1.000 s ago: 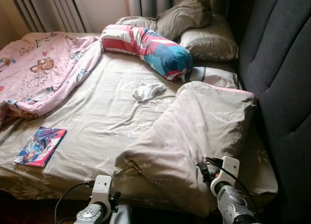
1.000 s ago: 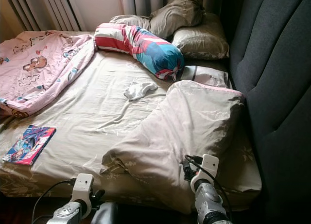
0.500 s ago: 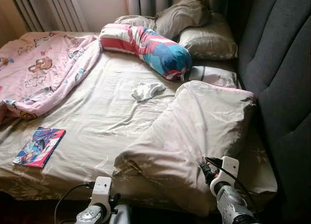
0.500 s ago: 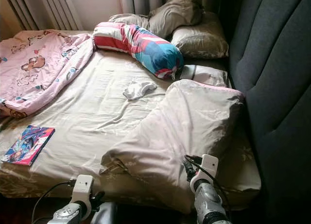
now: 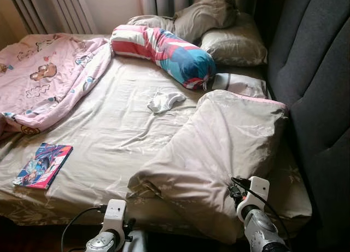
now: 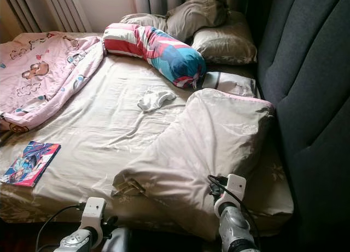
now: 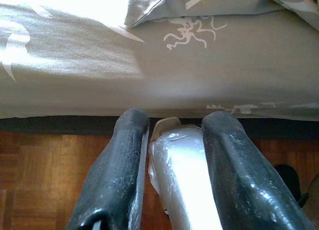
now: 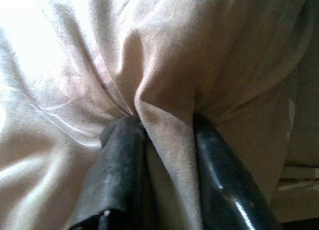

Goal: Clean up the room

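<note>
A crumpled beige duvet (image 5: 219, 148) lies heaped on the bed's right side, near the front edge. My right gripper (image 8: 164, 122) is closing on a fold of it at that lower corner, and cloth bunches between the black fingers (image 8: 122, 155). From the head, the right gripper (image 5: 234, 189) meets the duvet's front edge. My left gripper (image 7: 177, 117) hangs low in front of the bed's side, open, over the wooden floor (image 7: 45, 175). A colourful book (image 5: 42, 165) lies at the bed's front left. A small white cloth (image 5: 165, 101) sits mid-bed.
A pink cartoon blanket (image 5: 49, 82) covers the bed's far left. A striped bolster (image 5: 164, 50) and beige pillows (image 5: 232, 44) lie at the far end. A dark padded headboard (image 5: 322, 88) runs along the right. Curtains (image 5: 49, 11) hang behind.
The head view has shifted slightly. My right gripper has been closing on the duvet's corner fold. The duvet's cloth has creased towards it; nothing else on the bed has moved.
</note>
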Robot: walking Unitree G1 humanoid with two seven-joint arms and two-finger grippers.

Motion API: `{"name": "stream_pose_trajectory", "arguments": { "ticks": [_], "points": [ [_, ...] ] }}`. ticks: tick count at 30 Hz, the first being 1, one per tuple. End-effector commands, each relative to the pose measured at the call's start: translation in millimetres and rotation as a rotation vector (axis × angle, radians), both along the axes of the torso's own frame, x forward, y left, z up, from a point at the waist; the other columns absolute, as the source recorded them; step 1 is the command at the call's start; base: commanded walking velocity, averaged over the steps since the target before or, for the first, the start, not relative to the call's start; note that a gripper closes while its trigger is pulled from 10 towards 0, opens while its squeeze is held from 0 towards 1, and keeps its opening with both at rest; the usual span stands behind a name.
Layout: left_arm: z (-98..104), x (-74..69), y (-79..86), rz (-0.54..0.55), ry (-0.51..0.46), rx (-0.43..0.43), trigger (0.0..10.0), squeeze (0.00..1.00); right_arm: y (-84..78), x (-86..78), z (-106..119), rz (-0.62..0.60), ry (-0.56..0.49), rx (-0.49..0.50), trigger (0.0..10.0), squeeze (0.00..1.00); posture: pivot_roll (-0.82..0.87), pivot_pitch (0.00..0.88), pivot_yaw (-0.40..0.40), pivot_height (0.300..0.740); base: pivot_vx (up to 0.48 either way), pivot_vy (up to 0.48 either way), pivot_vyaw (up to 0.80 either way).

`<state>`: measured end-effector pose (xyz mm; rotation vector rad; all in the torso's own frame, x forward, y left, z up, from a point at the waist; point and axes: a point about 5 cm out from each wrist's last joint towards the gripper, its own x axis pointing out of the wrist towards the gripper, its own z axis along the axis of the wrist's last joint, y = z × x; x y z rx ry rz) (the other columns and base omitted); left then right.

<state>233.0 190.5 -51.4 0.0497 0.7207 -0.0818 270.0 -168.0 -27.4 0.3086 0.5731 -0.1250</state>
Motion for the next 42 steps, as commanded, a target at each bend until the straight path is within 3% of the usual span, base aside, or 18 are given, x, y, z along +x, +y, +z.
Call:
{"name": "stream_pose_trajectory", "arguments": {
  "ticks": [1, 10, 12, 13, 16, 23, 25, 26, 30, 31, 32, 33, 38, 42],
  "points": [
    [-4.0, -6.1, 1.7, 0.001, 0.024, 0.008, 10.0, 0.00, 3.6, -11.0, -10.1, 0.007, 0.061, -0.003, 0.0, 0.00, -0.02, 0.091, 0.070, 0.635, 0.000, 0.000, 0.00],
    [-4.1, -6.0, 1.2, 0.000, 0.024, 0.010, 10.0, 0.00, -38.9, -1.9, 4.2, -0.167, 0.012, -0.111, 0.0, 0.00, -0.02, 0.092, 0.073, 0.635, 0.000, 0.000, 0.00],
    [-4.6, -6.7, 0.8, -0.003, 0.028, 0.012, 10.0, 0.00, -67.7, 6.5, 20.5, -0.194, -0.028, -0.274, 0.0, 0.00, -0.03, 0.093, 0.073, 0.635, 0.000, 0.000, 0.00],
    [-4.8, -6.9, 0.7, -0.003, 0.029, 0.012, 10.0, 0.00, -73.6, 8.0, 24.2, -0.203, -0.036, -0.305, 0.0, 0.00, -0.03, 0.093, 0.073, 0.635, 0.000, 0.000, 0.00],
    [-5.6, -8.0, -0.2, -0.005, 0.032, 0.011, 10.0, 0.00, -111.7, 7.8, 40.7, -0.341, -0.046, -0.405, 0.0, 0.00, -0.03, 0.094, 0.071, 0.635, 0.000, 0.000, 0.00],
    [-6.3, -8.8, -1.6, -0.006, 0.034, 0.008, 10.0, 0.00, -178.0, -3.6, 77.5, -0.589, -0.090, -0.596, 0.0, 0.00, -0.04, 0.098, 0.069, 0.635, 0.000, 0.000, 0.00],
    [-6.4, -8.8, -1.6, -0.007, 0.035, 0.008, 10.0, 0.00, -183.3, -5.6, 80.4, -0.611, -0.089, -0.618, 0.0, 0.00, -0.04, 0.098, 0.069, 0.635, 0.000, 0.000, 0.00],
    [-6.6, -9.1, -1.8, -0.009, 0.037, 0.008, 10.0, 0.00, -194.1, -12.7, 83.1, -0.647, -0.057, -0.683, 0.0, 0.00, -0.05, 0.099, 0.068, 0.635, 0.000, 0.000, 0.00],
    [-6.9, -9.5, -2.2, -0.010, 0.039, 0.006, 10.0, 0.00, -203.3, -30.8, 75.1, -0.737, 0.003, -0.710, 0.0, 0.00, -0.05, 0.100, 0.068, 0.635, 0.000, 0.000, 0.00],
    [-7.0, -9.7, -2.2, -0.010, 0.039, 0.006, 10.0, 0.00, -202.1, -33.2, 71.3, -0.741, 0.018, -0.696, 2.4, 0.00, -0.05, 0.100, 0.068, 0.635, 0.000, 0.000, 0.00],
    [-7.3, -10.1, -2.4, -0.011, 0.040, 0.006, 10.0, 0.00, -197.6, -36.8, 62.8, -0.732, 0.046, -0.665, 7.8, 0.00, -0.05, 0.102, 0.069, 0.635, 0.000, 0.000, 0.00],
    [-7.4, -10.3, -2.4, -0.012, 0.041, 0.006, 10.0, 0.00, -195.4, -39.6, 58.3, -0.727, 0.066, -0.667, 10.0, 0.00, -0.05, 0.104, 0.070, 0.635, 0.000, 0.000, 0.00],
    [-8.3, -12.0, -1.4, -0.010, 0.047, 0.005, 10.0, 0.00, -189.0, -57.6, 38.2, -0.773, 0.145, -0.614, 10.0, 0.00, -0.04, 0.104, 0.070, 0.635, 0.000, 0.000, 0.00],
    [-8.9, -13.0, -0.5, -0.009, 0.051, 0.006, 10.0, 0.00, -188.5, -59.9, 37.1, -0.787, 0.136, -0.611, 10.0, 0.00, -0.04, 0.104, 0.070, 0.635, 0.000, 0.000, 0.00]
  ]
}}
